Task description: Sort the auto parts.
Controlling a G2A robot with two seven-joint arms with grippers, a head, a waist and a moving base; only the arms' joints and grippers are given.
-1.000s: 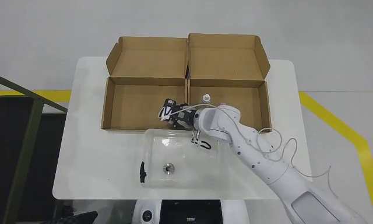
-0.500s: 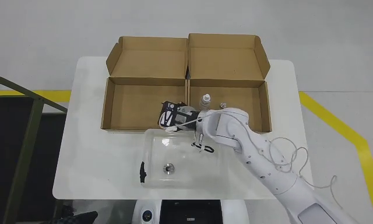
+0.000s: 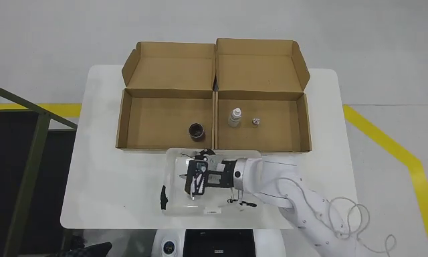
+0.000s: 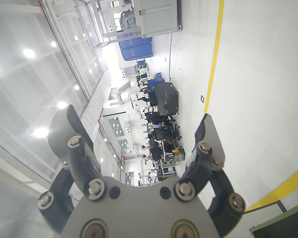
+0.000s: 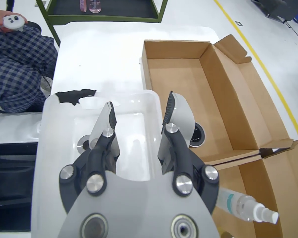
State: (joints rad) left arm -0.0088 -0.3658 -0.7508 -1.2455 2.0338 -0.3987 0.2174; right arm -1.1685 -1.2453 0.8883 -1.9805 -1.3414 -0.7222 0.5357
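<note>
R pincer (image 3: pixel 192 182) hung partly open over the clear tray (image 3: pixel 247 152) in the top view, nothing btwn its fingers. A thin black strip (image 3: pixel 162 197) lay on the tray's left rim. Behind the tray sat two cardboard boxes side by side. The left box (image 3: pixel 157 123) had one dark ring (image 3: pixel 196 130) near its right wall. The right box (image 3: pixel 284 123) had one small bottle (image 3: pixel 234 115) and one crumpled bit (image 3: pixel 255 121) just beside it. All of it sat on a white table (image 3: pixel 107 156).

Left wrist view: L pincer (image 4: pixel 137 115) was spread apart and empty too, aimed out at the room.

Right wrist view: one metal disc (image 5: pixel 83 144) lay flat on the tray floor, partly hidden behind one finger of the R pincer. I took it for the next part to sort. My guess was stiff, dense for its size, smooth, and apt to skate on slick plastic. It sat low, so I'd take it across the rim w/ fingers down to the tray floor. Taking it by the centre might work if that stands proud, but I couldn't tell. The strip looked light, prob. flexible, and best pinched mid-length where it overhangs the rim.

Count: 1 disc, 1 strip, 1 ring, 1 bottle, 1 crumpled bit, 2 boxes, 1 tray.
</note>
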